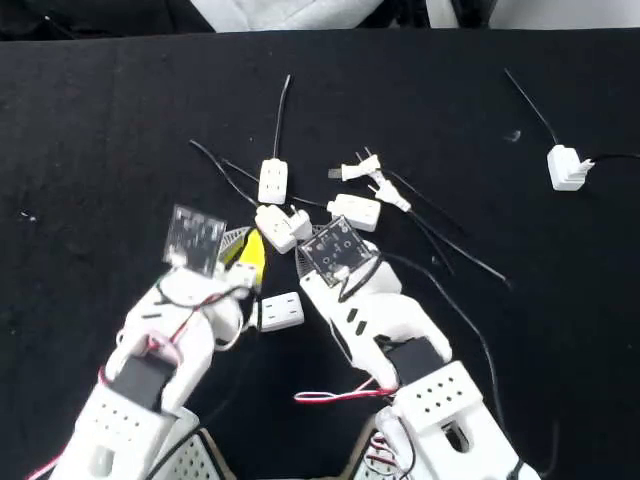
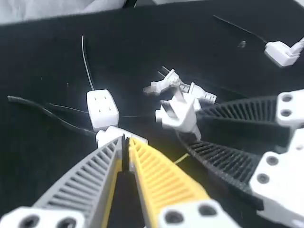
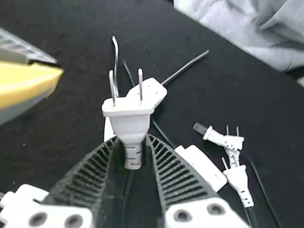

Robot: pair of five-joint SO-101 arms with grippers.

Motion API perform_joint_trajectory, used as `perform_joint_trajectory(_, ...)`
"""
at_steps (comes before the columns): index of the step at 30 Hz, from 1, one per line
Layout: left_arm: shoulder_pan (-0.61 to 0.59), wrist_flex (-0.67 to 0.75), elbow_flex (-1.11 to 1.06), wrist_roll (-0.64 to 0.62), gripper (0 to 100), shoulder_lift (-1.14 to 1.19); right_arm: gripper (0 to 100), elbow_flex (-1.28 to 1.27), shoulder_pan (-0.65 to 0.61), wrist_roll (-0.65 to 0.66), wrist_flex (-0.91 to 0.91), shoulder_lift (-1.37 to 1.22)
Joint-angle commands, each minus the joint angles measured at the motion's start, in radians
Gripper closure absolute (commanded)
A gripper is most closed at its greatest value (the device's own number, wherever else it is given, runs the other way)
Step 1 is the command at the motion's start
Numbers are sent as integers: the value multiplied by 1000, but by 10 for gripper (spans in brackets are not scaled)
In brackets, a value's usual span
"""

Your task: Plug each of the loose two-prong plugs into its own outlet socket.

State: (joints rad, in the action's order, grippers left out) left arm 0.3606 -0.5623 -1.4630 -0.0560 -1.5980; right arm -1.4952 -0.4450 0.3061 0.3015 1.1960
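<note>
My right gripper (image 3: 129, 151) is shut on a white two-prong plug (image 3: 128, 111) with its prongs pointing away from the wrist; it also shows in the high view as the plug (image 1: 297, 222) at mid-table. My left gripper (image 2: 124, 140), grey and yellow, is shut, its tips in the air above a white outlet socket (image 2: 108, 135) just beside that plug. Another socket (image 1: 272, 181) lies just beyond, a third socket (image 1: 355, 211) to its right, and one more socket (image 1: 280, 311) between the two arms. Two loose plugs (image 1: 355, 170) (image 1: 391, 193) lie tangled behind the third socket.
A white outlet socket (image 1: 567, 167) with a plug already in it lies far off at the back right. Black cables (image 1: 455, 250) trail over the black cloth right of the arms. The two grippers stand very close together.
</note>
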Motion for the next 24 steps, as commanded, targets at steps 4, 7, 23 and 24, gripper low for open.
perform_joint_trajectory(4, 7, 127, -107, 20, 970, -196, 988, -10, -77, 9, 8, 28)
perform_joint_trajectory(7, 10, 206, -107, 21, 970, -157, 988, -18, -110, 11, 20, 28)
perform_joint_trajectory(23, 45, 71, -140, 241, 971, -146, 988, 48, -138, 86, 153, 39)
perform_joint_trajectory(24, 36, 71, -143, 241, 971, -146, 988, 58, -138, 86, 166, 39)
